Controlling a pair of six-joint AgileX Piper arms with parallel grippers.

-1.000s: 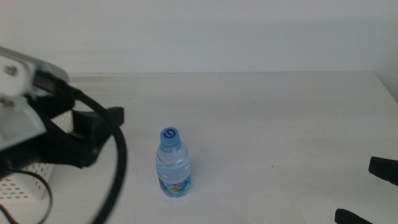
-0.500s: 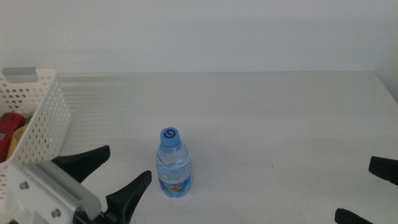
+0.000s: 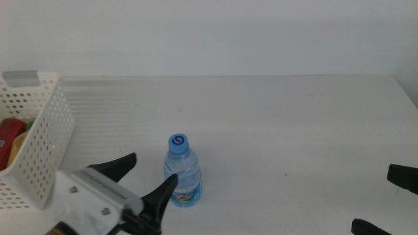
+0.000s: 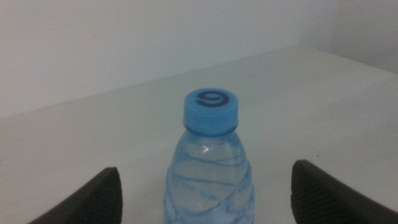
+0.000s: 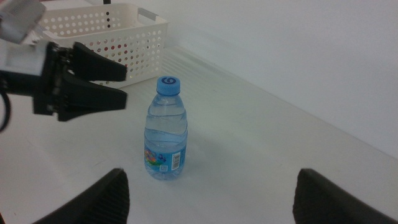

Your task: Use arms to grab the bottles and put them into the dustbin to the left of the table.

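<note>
Water bottle [image 3: 182, 171] stands upright mid-table, nearer the front edge. Left gripper [image 3: 147, 176] is spread wide, lined up on the bottle, not touching it. Right gripper [image 3: 392, 202] is parked open at the front-right corner. Dustbin [image 3: 40, 140] sits at the left edge. Risk: a jaw tip clipping the bottle on approach could tip it.

The only clear mark is a dark blue ring-shaped sign, like a "G" or a "9", printed on the top of the blue cap [image 4: 211, 104] of the water bottle [image 3: 182, 173]. The bottle's colourful label [image 5: 163, 158] carries a barcode and small print, but none of it can be read. No other text or numbers show.
</note>
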